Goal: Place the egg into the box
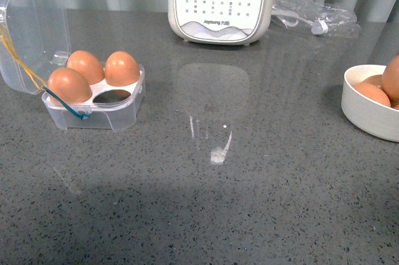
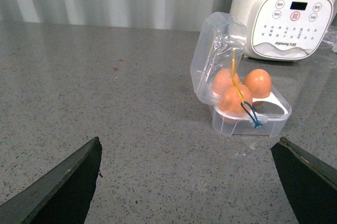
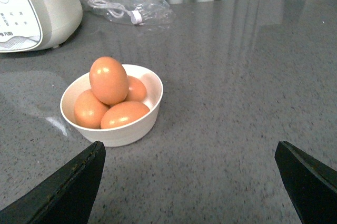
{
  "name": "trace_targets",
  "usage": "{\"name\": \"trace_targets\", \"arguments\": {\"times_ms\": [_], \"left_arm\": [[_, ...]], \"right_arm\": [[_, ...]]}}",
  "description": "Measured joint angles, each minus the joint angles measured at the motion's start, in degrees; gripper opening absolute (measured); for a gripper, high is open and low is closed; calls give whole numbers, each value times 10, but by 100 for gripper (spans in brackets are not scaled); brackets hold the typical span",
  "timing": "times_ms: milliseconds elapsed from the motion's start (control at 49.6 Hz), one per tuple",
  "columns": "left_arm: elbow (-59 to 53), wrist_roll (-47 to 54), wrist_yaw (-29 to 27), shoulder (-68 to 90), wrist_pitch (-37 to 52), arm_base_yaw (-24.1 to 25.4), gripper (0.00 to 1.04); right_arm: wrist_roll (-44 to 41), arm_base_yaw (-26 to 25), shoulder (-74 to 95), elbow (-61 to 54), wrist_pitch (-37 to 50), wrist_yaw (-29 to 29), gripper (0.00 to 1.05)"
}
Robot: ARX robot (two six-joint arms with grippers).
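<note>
The clear box [image 1: 118, 112] stands at the left of the grey table with its lid [image 1: 31, 28] swung open. Three orange-brown eggs [image 1: 121, 67] sit in it and one front slot [image 1: 113, 96] is empty. It also shows in the left wrist view [image 2: 274, 118]. Several more eggs [image 3: 109, 80] lie in a round white bowl [image 3: 124, 134] at the right edge of the front view [image 1: 365, 112]. My left gripper [image 2: 187, 168] is open and empty, short of the box. My right gripper [image 3: 189, 168] is open and empty, short of the bowl. Neither arm shows in the front view.
A white Joyoung cooker [image 1: 218, 0] stands at the back centre. A clear plastic bag [image 1: 315, 15] with a cable lies to its right. A small white smear [image 1: 217, 154] marks the table's middle.
</note>
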Motion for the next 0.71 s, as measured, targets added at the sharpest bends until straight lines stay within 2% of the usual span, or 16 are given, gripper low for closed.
{"name": "trace_targets", "arguments": {"times_ms": [182, 363, 484, 706], "left_arm": [[0, 0, 0, 0, 0, 0, 98], [0, 0, 0, 0, 0, 0, 98], [0, 0, 0, 0, 0, 0, 98], [0, 0, 0, 0, 0, 0, 98]], "right_arm": [[-59, -31, 159, 29, 119, -63, 98], [-71, -64, 278, 64, 200, -143, 98], [-84, -70, 344, 86, 211, -182, 98], [-84, -64, 395, 123, 224, -200, 98]]}}
